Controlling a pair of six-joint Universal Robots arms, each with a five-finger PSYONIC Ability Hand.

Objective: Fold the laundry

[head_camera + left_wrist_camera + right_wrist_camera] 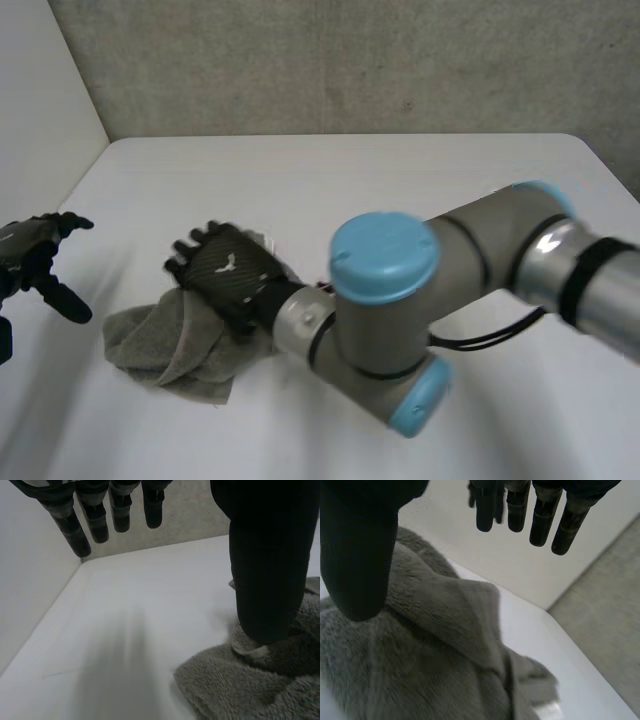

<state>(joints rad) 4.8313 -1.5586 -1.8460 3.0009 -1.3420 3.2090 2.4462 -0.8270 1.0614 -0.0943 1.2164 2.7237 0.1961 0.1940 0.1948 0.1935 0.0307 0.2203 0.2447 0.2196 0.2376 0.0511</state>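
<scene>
Both hands are open, fingers straight and holding nothing: the right hand sits over the crumpled grey towel, perhaps resting on it, and the left hand hangs beside the towel, apart from it. The towel lies bunched on the white worktop.

Place: we read this as a robotics lab or test cell.
Surface: we see a plain white table with a rounded far-right corner; its far edge runs straight against the backing.
Back: a rough grey wall stands right behind the far edge. It could be concrete or felt, we can't tell which.
Left side: a white panel stands along the table's left edge and meets the grey wall at the far-left corner.
Machine: the right arm, with grey joints and light-blue caps, comes in over the table's right edge.
On the surface: a crumpled grey towel lies toward the front-left corner.
</scene>
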